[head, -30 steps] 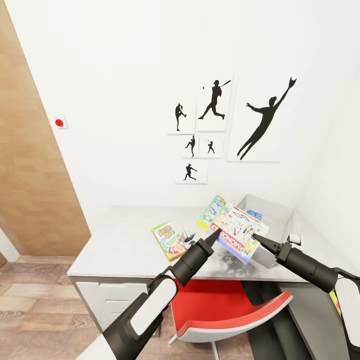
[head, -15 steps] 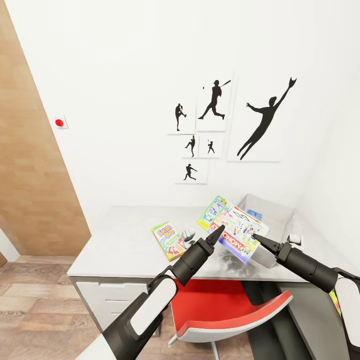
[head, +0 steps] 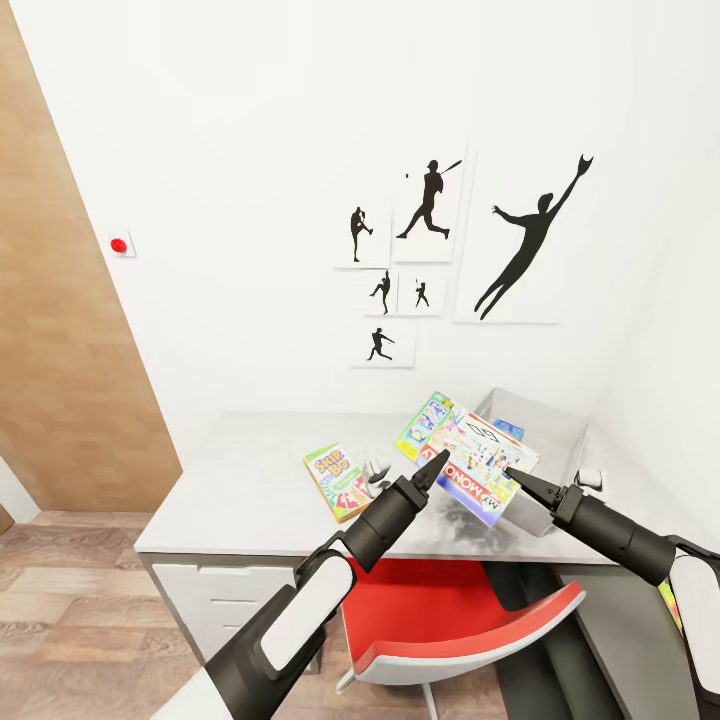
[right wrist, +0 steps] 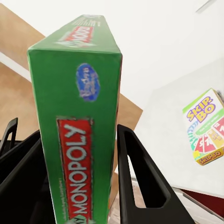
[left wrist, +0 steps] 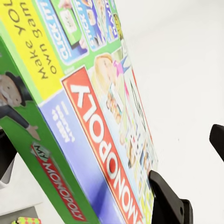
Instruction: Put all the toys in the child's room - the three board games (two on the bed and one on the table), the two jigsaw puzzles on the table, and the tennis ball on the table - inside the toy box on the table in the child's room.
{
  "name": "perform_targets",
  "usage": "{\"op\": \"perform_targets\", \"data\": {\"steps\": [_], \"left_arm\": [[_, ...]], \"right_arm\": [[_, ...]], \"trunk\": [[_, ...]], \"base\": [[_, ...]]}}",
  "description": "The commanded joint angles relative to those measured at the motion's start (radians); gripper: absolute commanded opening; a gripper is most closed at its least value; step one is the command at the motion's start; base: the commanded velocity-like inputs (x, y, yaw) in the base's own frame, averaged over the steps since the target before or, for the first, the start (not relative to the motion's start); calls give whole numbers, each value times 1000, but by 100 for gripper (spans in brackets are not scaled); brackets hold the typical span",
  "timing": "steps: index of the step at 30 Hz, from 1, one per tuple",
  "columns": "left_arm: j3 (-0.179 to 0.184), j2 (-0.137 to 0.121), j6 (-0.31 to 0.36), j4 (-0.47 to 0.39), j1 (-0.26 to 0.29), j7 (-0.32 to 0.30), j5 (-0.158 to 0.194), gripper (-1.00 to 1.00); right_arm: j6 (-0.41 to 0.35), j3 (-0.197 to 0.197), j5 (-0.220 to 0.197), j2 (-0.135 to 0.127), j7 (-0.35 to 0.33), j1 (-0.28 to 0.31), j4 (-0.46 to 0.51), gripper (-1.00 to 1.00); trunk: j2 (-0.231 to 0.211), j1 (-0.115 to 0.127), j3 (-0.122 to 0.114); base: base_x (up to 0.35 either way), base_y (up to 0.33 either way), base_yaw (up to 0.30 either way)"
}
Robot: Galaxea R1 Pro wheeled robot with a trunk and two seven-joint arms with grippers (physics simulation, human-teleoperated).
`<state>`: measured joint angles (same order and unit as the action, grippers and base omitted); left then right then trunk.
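Big white wall (head: 250, 150) with black ball-player prints (head: 455, 240) up at 12 o'clock

Long pale tabletop (head: 250, 490) below, red chair (head: 450, 620) tucked under at 6 o'clock

Pale grey toy box (head: 555, 430) at the tabletop's 3 o'clock end, a bit of blue showing inside

Monopoly box (head: 478, 465) held up, tilted, just at 9 o'clock of the toy box

Right pincer (head: 515, 478) clamped on the Monopoly box edge, one finger each side in the right wrist view

Left pincer (head: 437, 462) touching the box's other edge, cannot tell if clenched or released

Skip-Bo box (head: 338, 482) flat on the tabletop at 9 o'clock of the Monopoly box
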<state>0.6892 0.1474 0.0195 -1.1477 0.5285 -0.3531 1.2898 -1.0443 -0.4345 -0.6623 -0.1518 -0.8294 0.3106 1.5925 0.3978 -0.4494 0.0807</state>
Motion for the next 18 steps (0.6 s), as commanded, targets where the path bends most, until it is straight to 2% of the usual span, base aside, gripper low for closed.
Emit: {"op": "perform_targets", "data": {"steps": [1,18], "left_arm": [[1,0,2,0,1,-4,11,100],[-1,-6,1,-4,1,-4,8,100]], "right_arm": [[-3,-1,12,0,-7,1,0,-100],[-3,-8,15,-2,-4,2,0,-100]], "trunk": [[2,-1,2],[2,-1,2]], "base": [[0,0,0],[0,0,0]]}}
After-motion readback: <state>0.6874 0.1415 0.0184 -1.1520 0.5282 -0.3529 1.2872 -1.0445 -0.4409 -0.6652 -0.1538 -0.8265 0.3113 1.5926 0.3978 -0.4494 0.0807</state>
